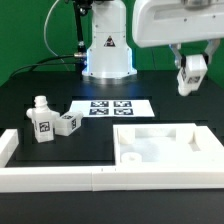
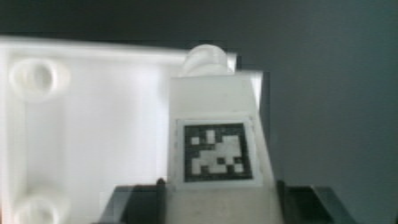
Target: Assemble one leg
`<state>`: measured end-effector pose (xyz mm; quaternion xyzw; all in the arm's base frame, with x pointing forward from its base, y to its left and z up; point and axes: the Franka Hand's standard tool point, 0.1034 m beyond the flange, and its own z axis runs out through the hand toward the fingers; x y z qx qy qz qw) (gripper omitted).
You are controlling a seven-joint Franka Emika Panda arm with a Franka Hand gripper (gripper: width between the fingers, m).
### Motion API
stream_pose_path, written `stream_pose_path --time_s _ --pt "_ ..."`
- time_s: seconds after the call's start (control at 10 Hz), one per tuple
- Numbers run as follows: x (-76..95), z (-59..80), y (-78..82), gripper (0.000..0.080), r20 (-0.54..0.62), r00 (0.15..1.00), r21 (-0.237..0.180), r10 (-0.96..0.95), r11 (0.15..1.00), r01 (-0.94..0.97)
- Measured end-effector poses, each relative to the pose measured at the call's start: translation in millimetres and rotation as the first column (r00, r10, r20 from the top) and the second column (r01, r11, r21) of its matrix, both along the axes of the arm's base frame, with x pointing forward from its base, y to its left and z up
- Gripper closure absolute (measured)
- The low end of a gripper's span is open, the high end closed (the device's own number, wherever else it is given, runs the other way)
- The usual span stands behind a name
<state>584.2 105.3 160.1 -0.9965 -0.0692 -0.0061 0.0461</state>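
Observation:
My gripper (image 1: 190, 70) hangs at the exterior view's right, above the table, shut on a white leg (image 1: 191, 78). In the wrist view the gripper (image 2: 217, 207) clamps this leg (image 2: 217, 110) between its dark fingers (image 2: 134, 205); a black-and-white tag faces the camera and the leg's rounded tip points away. The large white tray-like part (image 1: 165, 145) lies on the table below and a little to the left of the held leg. In the wrist view it (image 2: 71, 120) shows behind the leg, with a corner hole. Two more legs (image 1: 42, 120) (image 1: 67, 123) are at the exterior view's left, one standing and one lying on its side.
The marker board (image 1: 112, 108) lies flat in the middle of the table. A low white wall (image 1: 60, 177) runs along the front edge and turns up at the left. The robot base (image 1: 107, 50) stands at the back.

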Motion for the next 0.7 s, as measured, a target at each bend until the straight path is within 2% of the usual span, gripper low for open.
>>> stream_pose_path --time_s 0.1,0.2,0.3,0.5,0.6,0.7 --pt "17.8 6.4 -8.4 0.0514 0.115 0.993 0.007 0.031 0.999 -0.032" --pt "25.2 10.3 -9.9 0.0514 0.175 0.983 0.003 0.047 0.999 -0.049" --pt "28.5 9.1 -11.4 0.0514 0.264 0.964 -0.001 0.036 0.999 -0.037" --pt "29.7 6.2 -17.4 0.0514 0.36 0.933 -0.01 0.026 1.0 -0.024" --pt "35.7 5.4 -22.2 0.0514 0.455 0.89 -0.021 0.023 1.0 -0.015" --pt "40.4 -8.1 -25.4 0.0514 0.521 0.853 -0.029 0.017 1.0 -0.002"
